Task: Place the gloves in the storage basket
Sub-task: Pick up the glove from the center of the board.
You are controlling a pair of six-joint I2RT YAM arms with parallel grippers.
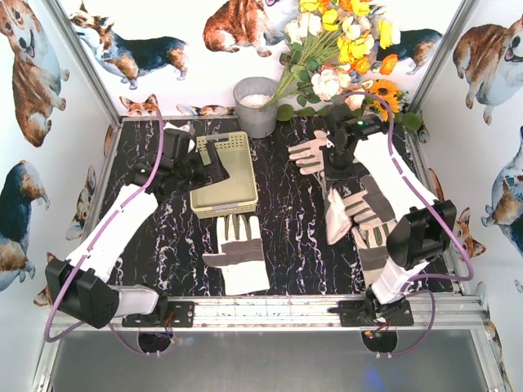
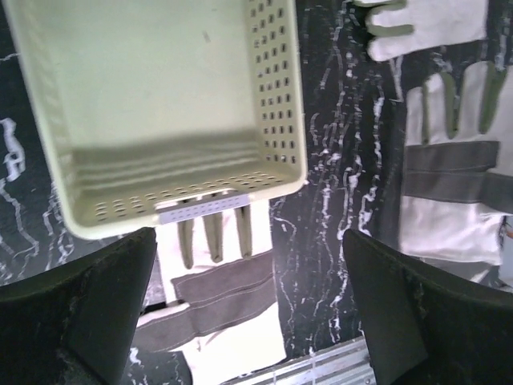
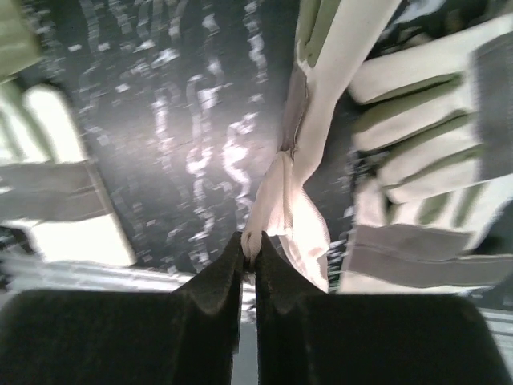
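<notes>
The pale yellow-green storage basket (image 1: 233,184) stands left of centre and is empty in the left wrist view (image 2: 152,104). My left gripper (image 1: 217,159) hovers over its left side, open and empty (image 2: 248,245). One cream-and-grey glove (image 1: 237,255) lies flat in front of the basket, its fingers under the basket's near rim (image 2: 216,293). My right gripper (image 1: 333,155) is shut on the fabric edge of a glove (image 3: 309,168) at the back right (image 1: 309,153), and the glove hangs from the jaws (image 3: 250,245). More gloves (image 1: 364,216) lie overlapped on the right (image 3: 425,112).
A grey metal bucket (image 1: 256,106) stands behind the basket. Artificial flowers (image 1: 339,49) fill the back right corner. The aluminium rail (image 1: 278,310) runs along the near edge. The marble-patterned table (image 1: 286,212) shows between the basket and the right-hand gloves.
</notes>
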